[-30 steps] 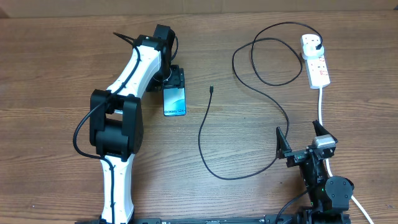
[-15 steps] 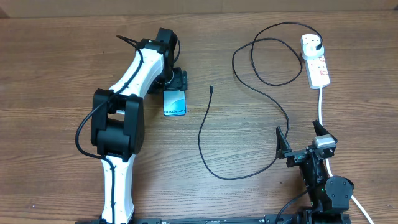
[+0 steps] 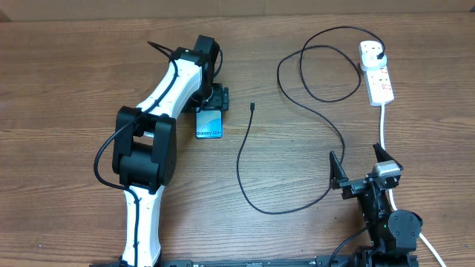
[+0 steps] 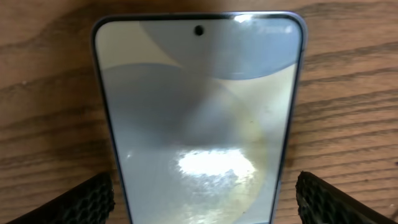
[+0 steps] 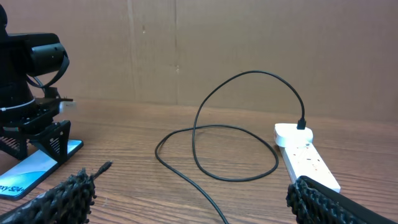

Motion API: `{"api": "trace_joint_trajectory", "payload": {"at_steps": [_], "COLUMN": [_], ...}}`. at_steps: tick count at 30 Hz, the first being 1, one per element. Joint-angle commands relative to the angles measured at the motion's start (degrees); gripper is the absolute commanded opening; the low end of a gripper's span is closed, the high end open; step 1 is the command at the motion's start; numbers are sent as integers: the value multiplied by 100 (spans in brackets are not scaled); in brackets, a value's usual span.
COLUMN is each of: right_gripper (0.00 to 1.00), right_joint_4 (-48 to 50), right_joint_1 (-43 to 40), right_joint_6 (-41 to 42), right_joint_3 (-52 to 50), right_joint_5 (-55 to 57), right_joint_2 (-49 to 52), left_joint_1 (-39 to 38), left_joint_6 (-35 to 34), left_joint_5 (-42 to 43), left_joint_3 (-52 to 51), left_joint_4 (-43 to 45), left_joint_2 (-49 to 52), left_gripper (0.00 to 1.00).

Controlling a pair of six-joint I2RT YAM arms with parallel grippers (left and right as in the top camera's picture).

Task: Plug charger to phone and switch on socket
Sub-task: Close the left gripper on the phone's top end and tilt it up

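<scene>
One white socket [image 3: 377,74] lies on the wooden table [image 3: 74,74], well ahead of the right claw [image 3: 361,167] and toward its right finger. It holds one black plug [image 3: 379,50] at its far end. The right claw's fingers are spread wide on nothing.

The left claw [image 3: 213,104] is also spread, with one phone [image 3: 210,124] flat on the table between its fingers [image 4: 93,199]; bare wood shows on both sides. Since a second ago the left claw has shifted slightly toward the cable; everything else is unchanged.

One charger [image 3: 241,159] runs in loops from the plug. Its connector tip [image 3: 253,106] lies near the left claw, apart from the phone.
</scene>
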Motion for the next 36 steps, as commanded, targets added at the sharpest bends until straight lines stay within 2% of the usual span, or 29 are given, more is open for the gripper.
{"api": "trace_joint_trajectory", "payload": {"at_steps": [1, 17, 27, 36], "right_gripper": [100, 100, 100, 100], "right_joint_4": [31, 31, 31, 31], "right_joint_1": [-7, -7, -7, -7], "right_joint_6": [35, 35, 35, 33], "right_joint_3": [-59, -59, -59, -59], "right_joint_5": [0, 0, 0, 0], "right_joint_2": [-61, -61, -61, -61], "left_joint_1": [-37, -39, -39, -39], "left_joint_6": [-142, -142, -142, -142], "left_joint_5": [-144, -133, -136, -136], "left_joint_3": [-33, -33, -33, -33], "left_joint_4": [-20, -79, -101, -122], "left_joint_2": [52, 354, 374, 374], "left_gripper": [87, 89, 76, 59]}}
